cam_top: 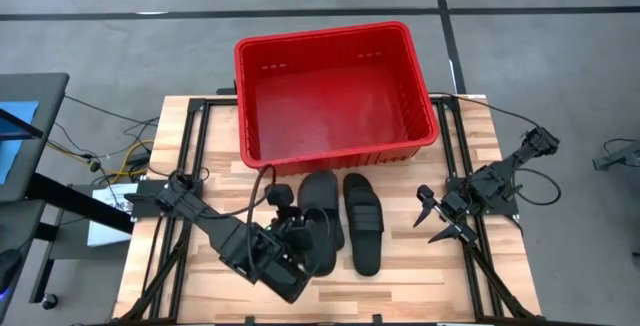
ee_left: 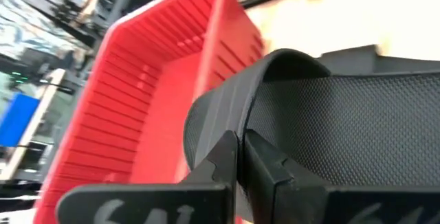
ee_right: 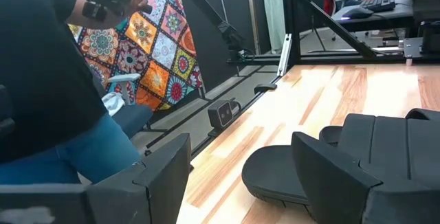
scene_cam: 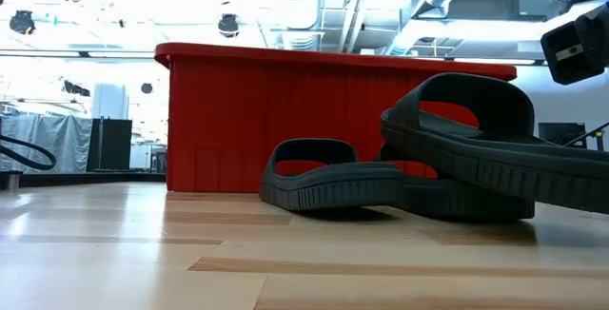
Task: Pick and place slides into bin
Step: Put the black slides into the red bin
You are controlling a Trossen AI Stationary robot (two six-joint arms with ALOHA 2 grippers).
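Note:
The red bin stands at the table's far middle. Two black slides lie side by side on the wood just in front of it. A third slide is up off the table and tilted, seen large in the low view, with my left gripper shut on it. In the left wrist view the bin lies beyond the held slide. My right gripper waits open near the table's right side, its fingers level and aimed at the slides. My left gripper pinches the edge of the slide's wide strap between its two fingers, one on the strap's outer face and one under it. The fingers come from the table's near side, slanting down toward the bin. The slide hangs tilted above the tabletop.
Black frame rails run along both sides of the table. A person in a black shirt and jeans stands beyond the table's edge in the right wrist view. Bare wood lies at the table's near left.

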